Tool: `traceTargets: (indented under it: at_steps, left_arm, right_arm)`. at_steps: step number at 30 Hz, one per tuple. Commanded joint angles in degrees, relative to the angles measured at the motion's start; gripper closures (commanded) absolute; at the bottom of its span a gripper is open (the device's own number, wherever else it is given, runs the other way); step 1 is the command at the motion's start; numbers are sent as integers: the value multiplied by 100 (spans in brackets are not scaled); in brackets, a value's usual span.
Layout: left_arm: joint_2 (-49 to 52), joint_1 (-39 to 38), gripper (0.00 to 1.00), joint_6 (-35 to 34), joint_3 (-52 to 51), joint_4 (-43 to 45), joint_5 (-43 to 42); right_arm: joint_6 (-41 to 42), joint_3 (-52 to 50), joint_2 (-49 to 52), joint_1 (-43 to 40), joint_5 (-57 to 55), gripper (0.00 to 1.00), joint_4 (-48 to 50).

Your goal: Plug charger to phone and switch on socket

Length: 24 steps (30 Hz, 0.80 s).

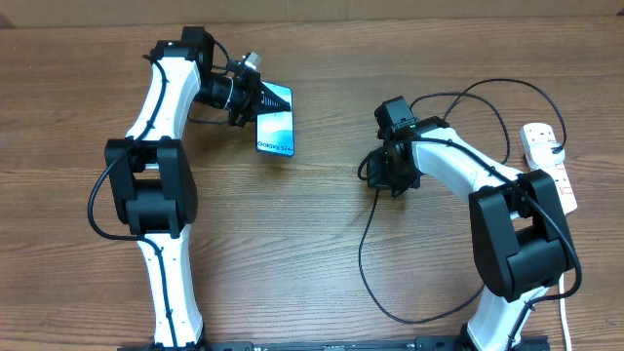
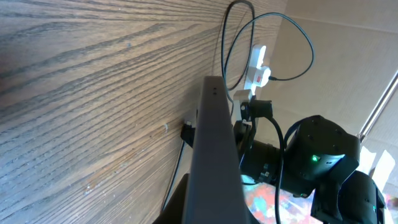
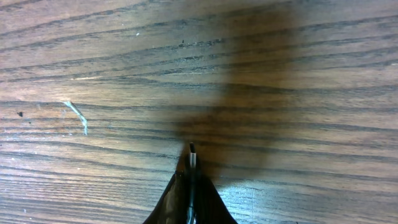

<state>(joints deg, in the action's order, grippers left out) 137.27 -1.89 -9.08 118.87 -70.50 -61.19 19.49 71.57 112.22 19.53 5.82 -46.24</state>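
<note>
- left gripper (image 1: 252, 100) is clamped on the phone (image 1: 276, 125), which it holds tilted on edge at the upper left.
- right gripper (image 3: 189, 180), in the middle, is pinched tight on the charger (image 3: 192, 152) tip; it is well apart from the phone, so not yet plugged.
- socket (image 1: 549, 161) lies far right, apparently untouched; switching on remains.

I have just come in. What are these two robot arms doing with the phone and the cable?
The left gripper is shut on the phone and holds it at an angle over the table. The right gripper is shut on the small tip of the charger, some way from the phone, so it is not plugged in yet. The socket lies at the far right, untouched. Whether its switches are on is too small to tell.
</note>
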Motion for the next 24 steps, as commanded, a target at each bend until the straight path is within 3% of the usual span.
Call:
traceTargets:
  at_steps: [1,5,10,16,24]
  left_arm:
    - [-24,-39,96,177,44,4,-428]
    - [-24,-39,96,444,44,11,-1102]
    - [-24,-39,96,619,44,219,-2076]
    - [-24,-42,96,507,46,717,-2938]
    - [-24,-236,96,299,46,811,-2935]
  right_arm:
    - [-22,-122,-2,0,114,96,-11]
    - [-483,-61,-7,-116,1038,96,26]
    - [-1023,31,-149,-496,3147,96,157]
    - [-2404,31,-387,-785,6046,96,87]
    - [-2881,28,-387,-686,7176,96,164]
